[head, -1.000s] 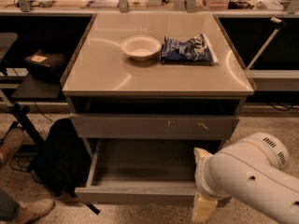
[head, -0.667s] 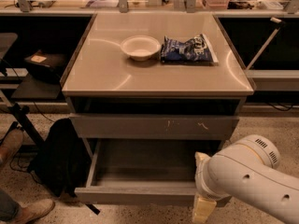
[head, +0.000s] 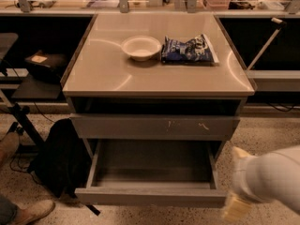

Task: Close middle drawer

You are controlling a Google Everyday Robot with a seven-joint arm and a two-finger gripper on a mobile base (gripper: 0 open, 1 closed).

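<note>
The middle drawer (head: 151, 196) is pulled far out from the cabinet. It is wide and shallow, with a plain grey front and a bare grey interior (head: 154, 162). Above it is the drawer front with pale scratch marks (head: 154, 126), slightly out from the cabinet. My gripper (head: 237, 182), on a white arm, is at the lower right of the camera view. It sits just to the right of the open drawer's front right corner, and I cannot tell whether it touches the drawer.
A white bowl (head: 140, 47) and a blue snack bag (head: 188, 49) lie on the cabinet top (head: 103, 74). A black backpack (head: 58, 158) leans by the cabinet's left side. A person's shoe (head: 26, 211) is at the bottom left. Shelves and a black stand (head: 23, 121) flank the cabinet.
My arm and gripper have moved to the right, off the drawer's right front corner and toward the frame edge. The drawer stays open as before.
</note>
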